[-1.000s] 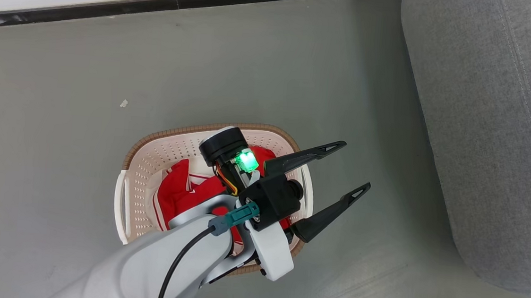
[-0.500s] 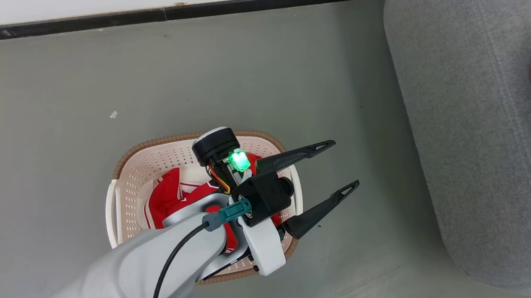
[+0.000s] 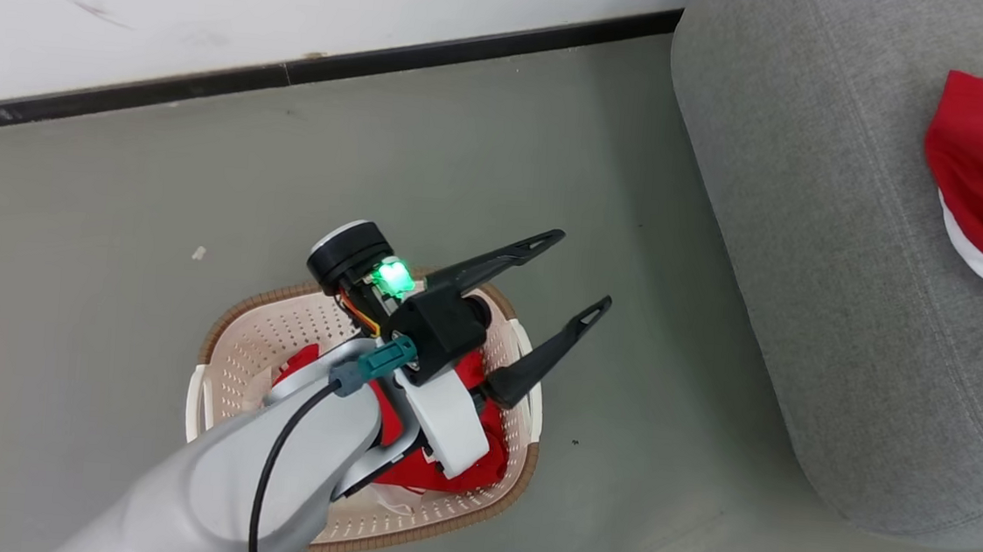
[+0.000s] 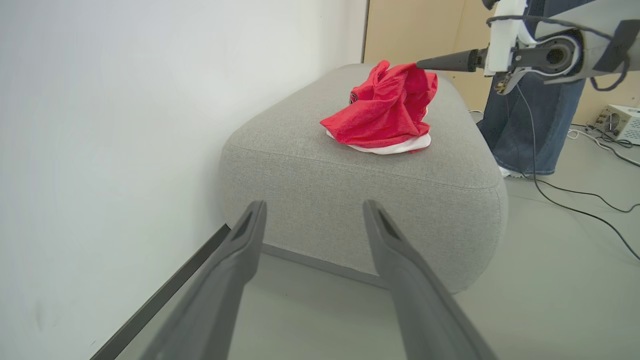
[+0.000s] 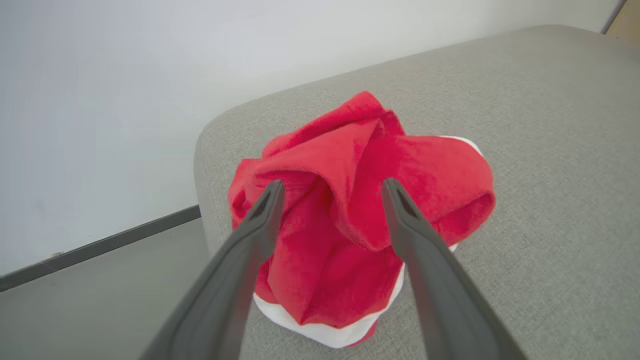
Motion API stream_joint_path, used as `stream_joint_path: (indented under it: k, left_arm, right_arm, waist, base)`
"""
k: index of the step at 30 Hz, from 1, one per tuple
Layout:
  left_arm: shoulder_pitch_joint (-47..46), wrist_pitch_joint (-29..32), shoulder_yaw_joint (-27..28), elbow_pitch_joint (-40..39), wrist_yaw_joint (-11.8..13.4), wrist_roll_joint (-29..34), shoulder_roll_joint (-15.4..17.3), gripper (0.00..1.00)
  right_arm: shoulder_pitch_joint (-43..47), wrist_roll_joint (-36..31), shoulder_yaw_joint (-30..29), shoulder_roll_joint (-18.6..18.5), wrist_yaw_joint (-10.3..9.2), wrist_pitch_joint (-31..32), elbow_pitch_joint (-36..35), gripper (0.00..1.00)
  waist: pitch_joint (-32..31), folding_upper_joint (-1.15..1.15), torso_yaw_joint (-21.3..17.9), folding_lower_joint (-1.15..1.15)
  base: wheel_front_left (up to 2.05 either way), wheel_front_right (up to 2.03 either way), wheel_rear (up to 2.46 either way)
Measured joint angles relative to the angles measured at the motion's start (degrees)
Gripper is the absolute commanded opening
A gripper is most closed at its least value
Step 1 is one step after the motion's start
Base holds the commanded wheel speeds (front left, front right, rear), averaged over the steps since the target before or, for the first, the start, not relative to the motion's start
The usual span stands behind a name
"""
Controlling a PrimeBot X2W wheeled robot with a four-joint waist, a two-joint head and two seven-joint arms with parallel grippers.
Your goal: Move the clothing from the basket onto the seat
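The cream basket [image 3: 230, 365] stands on the grey floor with red clothing [image 3: 481, 461] lying in it, partly hidden under my left arm. My left gripper [image 3: 580, 270] hangs open above the basket's right rim, holding nothing; its fingers [image 4: 235, 260] point toward the grey seat [image 4: 350, 180]. A crumpled red garment with a white band [image 4: 385, 107] lies on the seat [image 3: 809, 248]. My right gripper [image 5: 333, 186] is open just over that garment [image 5: 360, 220], its fingers on either side of the top fold.
A white wall with a dark baseboard [image 3: 315, 69] runs behind the basket. A person's legs in jeans [image 4: 530, 125] stand beyond the seat, with black cables [image 4: 575, 195] and a white box [image 4: 617, 122] on the floor there. A small white scrap [image 3: 198, 252] lies left of the basket.
The head camera has turned, so more of the seat and its red garment is in view. My left gripper, still open, has shifted a little toward the wall relative to the basket.
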Motion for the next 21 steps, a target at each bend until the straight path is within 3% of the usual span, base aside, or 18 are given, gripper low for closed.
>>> stream_joint_path:
  k: [10,21]
  left_arm:
    - [2.28,-1.18,4.37,2.49,2.3,-1.32,0.96,1.0]
    - [6.51,-1.68,13.58,4.97,8.84,-3.78,2.7,1.0]
  right_arm:
    - [0.54,-2.6,4.28,2.79,0.0,-0.09,-8.82,1.0]
    - [0.27,-8.6,6.6,7.31,0.0,-0.09,-15.4,1.0]
  waist:
    - [-3.15,0.0,0.59,0.0]
    - [-6.74,0.0,3.15,0.0]
  base:
    - [0.0,0.0,0.0]
    - [0.0,0.0,0.0]
